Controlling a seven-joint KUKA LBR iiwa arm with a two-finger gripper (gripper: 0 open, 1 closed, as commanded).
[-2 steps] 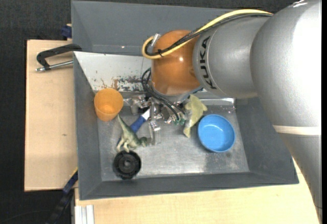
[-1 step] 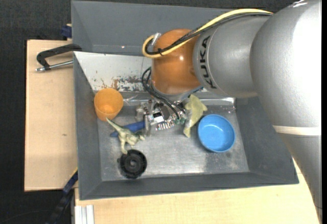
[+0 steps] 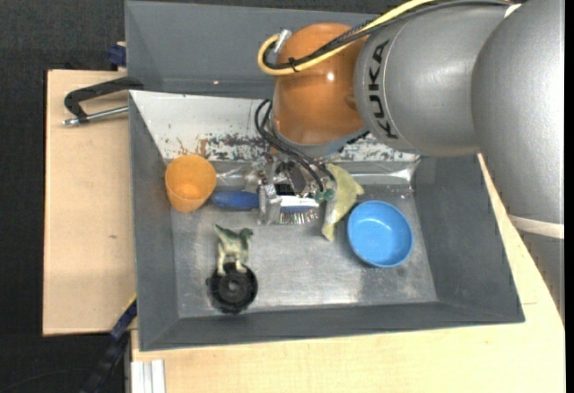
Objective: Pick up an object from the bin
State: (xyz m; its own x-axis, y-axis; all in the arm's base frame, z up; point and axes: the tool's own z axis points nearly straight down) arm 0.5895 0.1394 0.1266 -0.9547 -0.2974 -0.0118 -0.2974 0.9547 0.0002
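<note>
My gripper (image 3: pixel 289 203) is low in the middle of the bin, under the orange wrist cover. A small blue flat thing (image 3: pixel 235 199) lies just to its left, partly under it. Further left an orange cup (image 3: pixel 189 182) lies on its side. On the gripper's right a yellow-green floppy thing (image 3: pixel 340 201) leans against a blue bowl (image 3: pixel 379 234). I cannot see anything held in the gripper.
A small green dinosaur figure (image 3: pixel 233 243) stands near the front left, with a black round disc-shaped thing (image 3: pixel 233 286) just in front of it. The arm's body hides the bin's back right part.
</note>
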